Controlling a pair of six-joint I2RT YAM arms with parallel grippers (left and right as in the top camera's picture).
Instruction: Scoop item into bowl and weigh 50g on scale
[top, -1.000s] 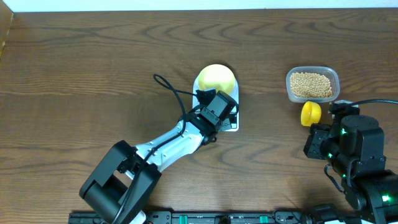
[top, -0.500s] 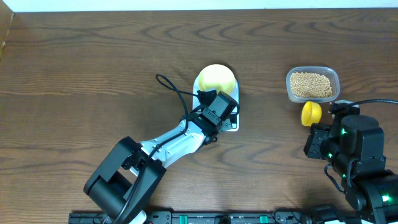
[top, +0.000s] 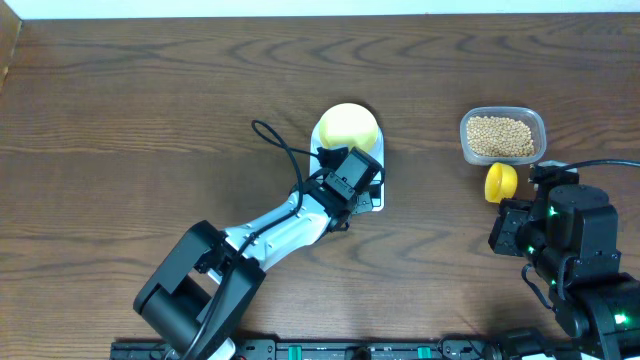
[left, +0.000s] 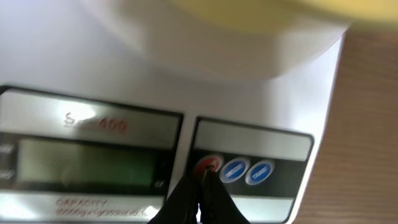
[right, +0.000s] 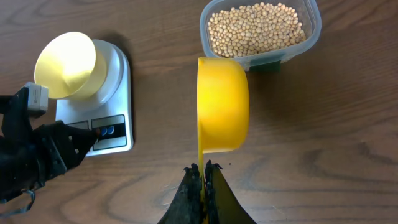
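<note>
Loose beans (right: 255, 28) were held in the clear tub (right: 313, 34), upper right of the right wrist view; judged hard, light, roll-prone, so to be scooped, not pinched. The scoop (right: 222, 102) handle was clamped by the right gripper (right: 202, 173). The left gripper (left: 202, 180) was closed, tip at the red button (left: 208, 165) of the scale (left: 74, 56); the bowl (right: 65, 65) sat on the scale.

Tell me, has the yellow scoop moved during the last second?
No. In the overhead view the yellow scoop lies at the same spot as before, just by the near-left corner of the clear tub.
</note>
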